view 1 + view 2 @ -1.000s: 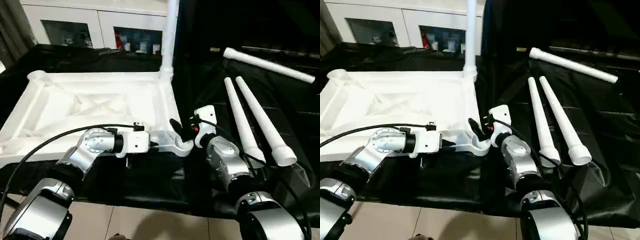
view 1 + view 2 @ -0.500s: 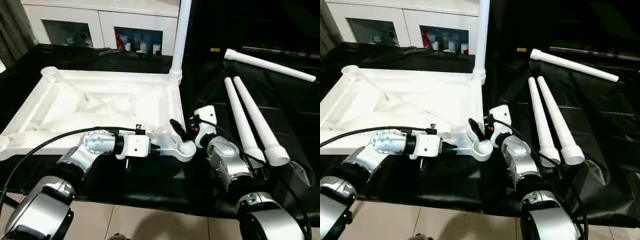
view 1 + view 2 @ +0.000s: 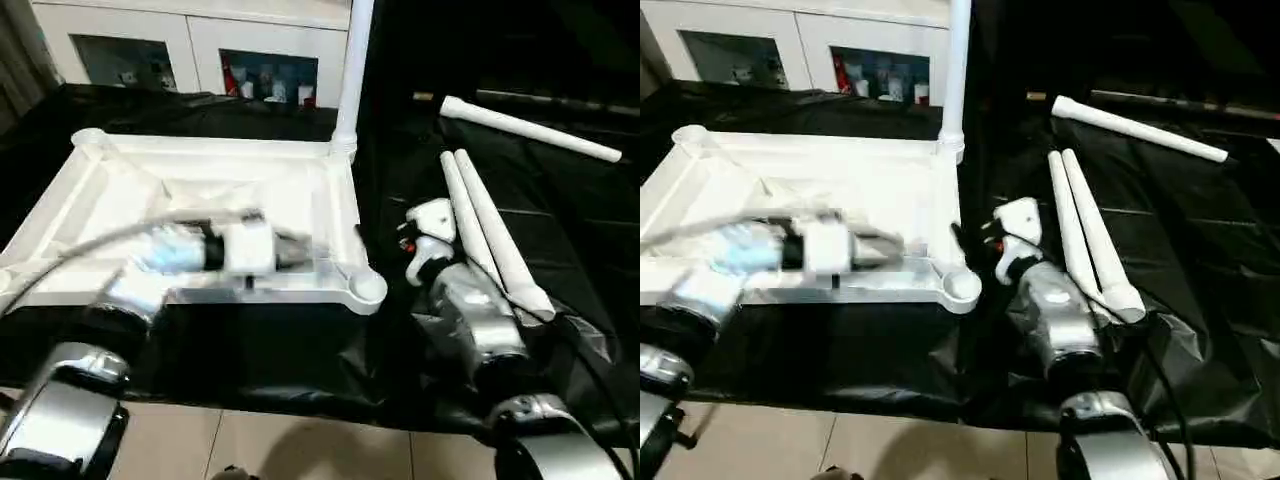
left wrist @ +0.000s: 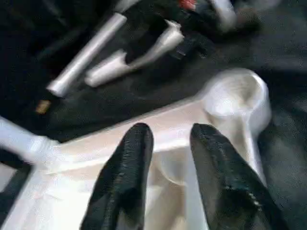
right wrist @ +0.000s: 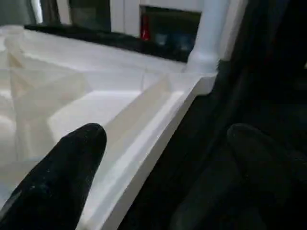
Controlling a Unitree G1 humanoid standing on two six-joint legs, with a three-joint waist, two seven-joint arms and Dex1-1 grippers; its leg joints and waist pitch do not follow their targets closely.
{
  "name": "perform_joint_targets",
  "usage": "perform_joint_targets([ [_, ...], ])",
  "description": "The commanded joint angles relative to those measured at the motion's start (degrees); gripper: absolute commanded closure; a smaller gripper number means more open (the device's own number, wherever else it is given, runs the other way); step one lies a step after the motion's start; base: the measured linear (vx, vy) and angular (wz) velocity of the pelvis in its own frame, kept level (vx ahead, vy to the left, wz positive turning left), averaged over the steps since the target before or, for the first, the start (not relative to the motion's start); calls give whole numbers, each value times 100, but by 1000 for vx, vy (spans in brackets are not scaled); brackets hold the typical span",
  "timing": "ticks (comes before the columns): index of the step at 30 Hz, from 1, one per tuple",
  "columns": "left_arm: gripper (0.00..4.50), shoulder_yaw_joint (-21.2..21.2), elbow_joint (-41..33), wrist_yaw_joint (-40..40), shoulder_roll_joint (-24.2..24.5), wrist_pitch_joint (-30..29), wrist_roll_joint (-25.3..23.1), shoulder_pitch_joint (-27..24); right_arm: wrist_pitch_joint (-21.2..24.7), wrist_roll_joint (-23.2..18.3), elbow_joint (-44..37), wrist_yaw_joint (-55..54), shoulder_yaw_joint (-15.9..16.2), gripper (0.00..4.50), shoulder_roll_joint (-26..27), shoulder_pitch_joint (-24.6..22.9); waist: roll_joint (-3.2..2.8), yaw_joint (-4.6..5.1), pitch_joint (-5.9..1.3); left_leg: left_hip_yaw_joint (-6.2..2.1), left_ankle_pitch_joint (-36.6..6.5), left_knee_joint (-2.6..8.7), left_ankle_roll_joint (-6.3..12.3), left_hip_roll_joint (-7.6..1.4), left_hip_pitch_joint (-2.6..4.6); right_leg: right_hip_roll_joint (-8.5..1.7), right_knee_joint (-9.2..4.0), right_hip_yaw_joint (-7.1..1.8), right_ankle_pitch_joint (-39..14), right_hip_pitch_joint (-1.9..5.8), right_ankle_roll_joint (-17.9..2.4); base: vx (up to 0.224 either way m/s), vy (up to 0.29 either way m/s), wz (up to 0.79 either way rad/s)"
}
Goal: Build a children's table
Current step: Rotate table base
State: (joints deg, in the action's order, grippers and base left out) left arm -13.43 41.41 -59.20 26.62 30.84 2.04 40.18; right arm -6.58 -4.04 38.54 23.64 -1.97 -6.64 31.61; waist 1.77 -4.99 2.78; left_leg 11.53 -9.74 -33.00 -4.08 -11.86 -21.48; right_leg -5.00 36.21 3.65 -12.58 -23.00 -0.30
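Black-draped surface [image 3: 300, 360]: upturned tabletop [image 3: 200, 190], one leg [image 3: 350, 70] socketed; both jaws spread, so it could slide unheld.

Even indoor light, with motion blur on the left arm

The white table top [image 3: 200, 190] reads bright, almost washed out, against the black cloth [image 3: 560, 230], which swallows detail. The left forearm [image 3: 170, 255] smears into streaks over the top's near edge. In the wrist views the black fingers [image 4: 129, 177] and the background are soft, out of focus.
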Motion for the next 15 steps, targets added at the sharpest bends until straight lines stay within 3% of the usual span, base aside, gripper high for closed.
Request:
perform_joint_targets([
  [1, 252, 262, -276, 164, -86, -591, 365, -117, 222, 72, -358, -155, -51, 0, -120, -71, -65, 5, -385, -35, -713, 303, 114, -157, 136, -274, -276, -273, 562, 296, -1417, 0, 0, 0],
  [3, 252, 627, -534, 655, -275, -1271, 726, -147, 496, 198, -779, -303, -20, 0, -203, -149, -83, 18, -378, -38, -781, 306, 49, -147, 137, -256, -302, -278, 506, 296, -1388, 0, 0, 0],
  [4, 252, 627, -534, 655, -275, -1271, 726, -147, 496, 198, -779, -303, -20, 0, -203, -149, -69, 13, -388, -41, -781, 298, 46, -137, 137, -260, -299, -275, 515, 301, -1386, 0, 0, 0],
  [5, 252, 810, -589, 1119, -399, -1596, 771, -150, 850, 258, -976, -488, -60, 0, -237, -137, -65, 16, -383, -49, -800, 306, 51, -131, 125, -265, -317, -276, 450, 310, -1350, 0, 0, 0],
  [6, 252, 993, -756, 1721, -587, -2166, 811, -222, 1564, 409, -1173, -793, -97, 0, -327, -22, -97, 63, -372, -56, -784, 310, -40, -138, 136, -216, -308, -277, 513, 320, -1325, 0, 0, 0],
  [7, 252, 1017, -830, 1818, -626, -2299, 826, -258, 1810, 478, -1192, -846, -78, 0, -386, 57, -87, 50, -378, -65, -772, 307, -41, -129, 142, -228, -318, -271, 495, 324, -1332, 0, 0, 0],
  [10, 252, 748, -1585, 1749, -772, -2761, 720, -613, 2256, 206, -1016, -746, -199, 0, -527, 493, -84, 51, -388, -64, -720, 294, -26, -119, 109, -243, -337, -283, 396, 344, -1264, 0, 0, 0],
  [14, 252, 595, -1880, 1742, -874, -2996, 654, -713, 2539, 139, -600, -855, -317, 0, -626, 899, -91, 87, -398, -49, -558, 266, 3, -101, 102, -220, -320, -283, 640, 341, -1319, 0, 0, 0],
  [15, 252, 509, -2009, 1770, -877, -3121, 572, -746, 2822, 172, -500, -872, -311, 0, -675, 1024, -83, 98, -404, -55, -500, 264, 8, -103, 101, -216, -305, -281, 730, 354, -1322, 0, 0, 0],
])
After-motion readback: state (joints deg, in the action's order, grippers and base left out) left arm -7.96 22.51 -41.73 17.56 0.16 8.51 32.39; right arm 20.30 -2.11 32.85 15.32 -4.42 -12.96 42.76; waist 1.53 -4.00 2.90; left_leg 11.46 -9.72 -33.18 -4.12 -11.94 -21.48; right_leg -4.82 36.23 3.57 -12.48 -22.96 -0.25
